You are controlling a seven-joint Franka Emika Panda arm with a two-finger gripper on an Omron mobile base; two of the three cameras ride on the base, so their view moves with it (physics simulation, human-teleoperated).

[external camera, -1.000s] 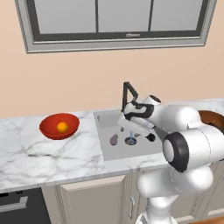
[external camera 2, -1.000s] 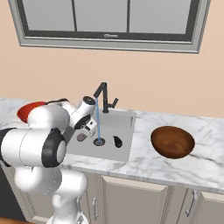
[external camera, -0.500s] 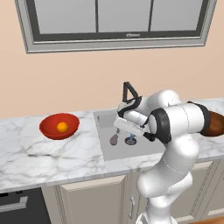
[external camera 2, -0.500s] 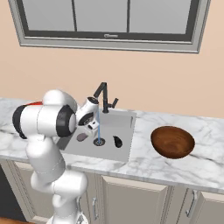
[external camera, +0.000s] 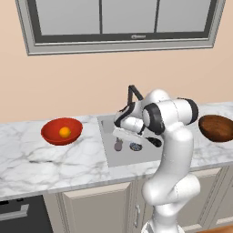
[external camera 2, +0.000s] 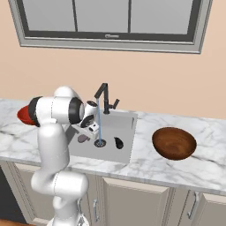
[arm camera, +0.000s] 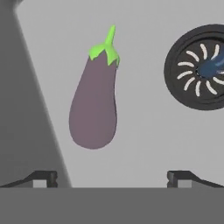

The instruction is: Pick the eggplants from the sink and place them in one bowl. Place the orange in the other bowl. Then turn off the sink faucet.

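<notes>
Gripper (arm camera: 112,177) hangs over the sink (external camera: 110,154), jaws spread wide, nothing between them. Pale eggplant (arm camera: 94,105) lies flat on the basin floor, long axis running 12 to 6 in the hand view, green stem at 12, fat end toward the fingertips (arm camera: 43,177). Drain (arm camera: 199,72) sits at its 3 o'clock, apart. Darker eggplant (external camera 2: 118,142) just right of the drain. Orange (external camera: 65,132) sits in the red bowl (external camera: 51,136); brown bowl (external camera 2: 174,142) on the counter. Faucet (external camera 2: 105,96) running.
</notes>
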